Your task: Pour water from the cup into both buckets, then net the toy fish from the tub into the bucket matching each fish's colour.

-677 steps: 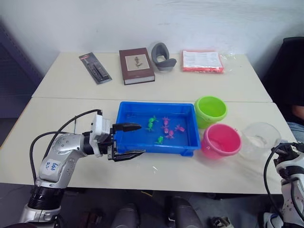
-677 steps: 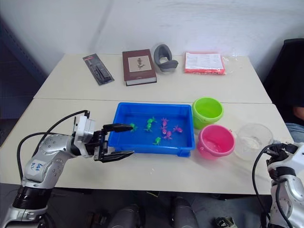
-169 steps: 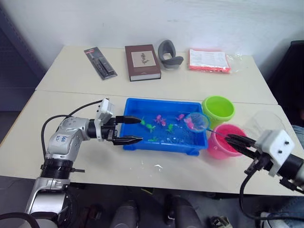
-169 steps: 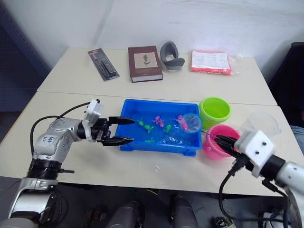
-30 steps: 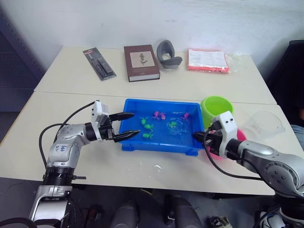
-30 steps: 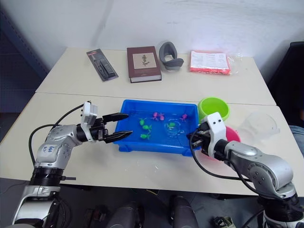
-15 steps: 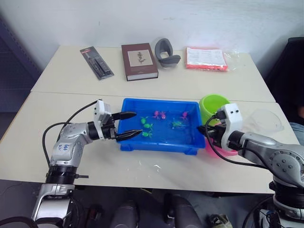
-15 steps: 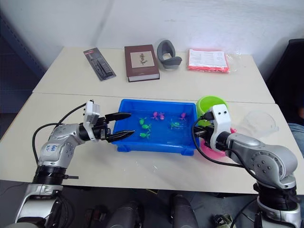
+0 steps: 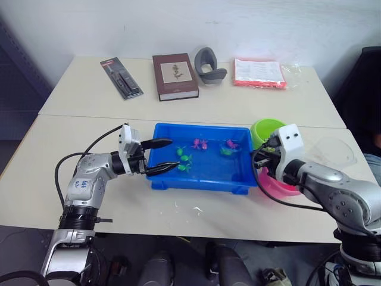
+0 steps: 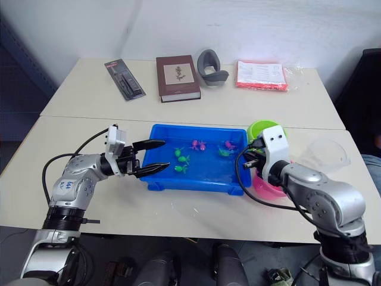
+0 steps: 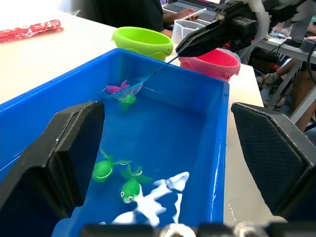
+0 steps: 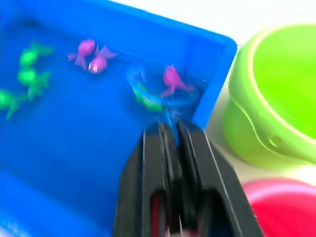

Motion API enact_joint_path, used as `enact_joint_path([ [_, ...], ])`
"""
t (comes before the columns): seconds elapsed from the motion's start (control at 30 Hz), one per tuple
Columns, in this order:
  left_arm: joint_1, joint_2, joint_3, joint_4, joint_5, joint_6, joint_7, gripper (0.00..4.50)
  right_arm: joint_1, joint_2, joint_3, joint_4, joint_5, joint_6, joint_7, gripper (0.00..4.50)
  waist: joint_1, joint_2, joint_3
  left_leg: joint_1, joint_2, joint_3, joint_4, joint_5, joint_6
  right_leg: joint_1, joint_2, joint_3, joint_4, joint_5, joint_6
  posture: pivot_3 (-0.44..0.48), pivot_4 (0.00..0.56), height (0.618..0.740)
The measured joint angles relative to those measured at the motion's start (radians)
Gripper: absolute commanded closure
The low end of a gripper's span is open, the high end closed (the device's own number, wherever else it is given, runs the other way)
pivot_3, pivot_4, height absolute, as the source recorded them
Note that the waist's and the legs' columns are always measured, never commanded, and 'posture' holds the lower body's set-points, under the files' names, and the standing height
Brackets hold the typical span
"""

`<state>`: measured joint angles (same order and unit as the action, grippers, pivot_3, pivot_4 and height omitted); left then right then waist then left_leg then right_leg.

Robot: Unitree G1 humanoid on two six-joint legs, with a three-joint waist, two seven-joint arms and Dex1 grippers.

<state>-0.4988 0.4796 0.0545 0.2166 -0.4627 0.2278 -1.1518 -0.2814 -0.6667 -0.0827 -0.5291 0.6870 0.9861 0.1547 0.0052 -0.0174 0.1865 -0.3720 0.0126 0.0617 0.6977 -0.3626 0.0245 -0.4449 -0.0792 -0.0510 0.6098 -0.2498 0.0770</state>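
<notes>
Right wrist view: net holds pink and green fish.

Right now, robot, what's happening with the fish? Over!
Right gripper shut on the net, dipped in the tub's far right corner by a pink fish. Left gripper open, jaws at the tub's left rim. Right arm partly blocking the pink bucket.

2 pale tables stand one behind the other before a white wall, evenly lit.
</notes>
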Motion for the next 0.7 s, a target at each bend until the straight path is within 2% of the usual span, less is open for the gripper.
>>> enact_joint_path([
  [0.13,0.003,0.006,0.0,0.006,0.0,-0.005,-0.008,0.06,0.137,-0.071,0.024,-0.086,-0.11,-0.146,0.1,4.5,0.0,0.0,0.0,0.0,0.0,0.0,0.0,0.0,0.0,0.0,0.001,0.0,0.0,0.0,0.0,0.0,0.15,0.74],
  [0.33,0.004,0.01,-0.002,0.025,0.0,-0.011,-0.031,0.06,0.344,-0.077,-0.013,-0.179,-0.2,-0.317,0.201,4.5,0.002,0.0,0.0,0.002,0.0,0.002,0.0,0.0,0.0,0.0,0.001,0.0,0.001,0.0,0.001,0.0,0.15,0.74],
  [0.57,-0.019,0.004,-0.022,0.038,0.0,-0.013,-0.069,0.06,0.563,-0.045,-0.153,-0.296,-0.241,-0.485,0.294,4.5,0.014,0.0,0.0,0.002,0.0,0.003,0.001,0.0,0.0,0.001,0.002,-0.001,0.001,0.0,0.001,0.0,0.15,0.74],
  [0.7,-0.068,-0.012,-0.04,0.046,0.0,-0.01,-0.088,0.06,0.727,0.023,-0.302,-0.349,-0.284,-0.607,0.327,4.5,0.024,0.0,0.0,0.002,-0.001,0.002,0.001,0.0,0.0,0.001,0.006,-0.001,0.001,0.0,0.001,0.0,0.15,0.74],
])
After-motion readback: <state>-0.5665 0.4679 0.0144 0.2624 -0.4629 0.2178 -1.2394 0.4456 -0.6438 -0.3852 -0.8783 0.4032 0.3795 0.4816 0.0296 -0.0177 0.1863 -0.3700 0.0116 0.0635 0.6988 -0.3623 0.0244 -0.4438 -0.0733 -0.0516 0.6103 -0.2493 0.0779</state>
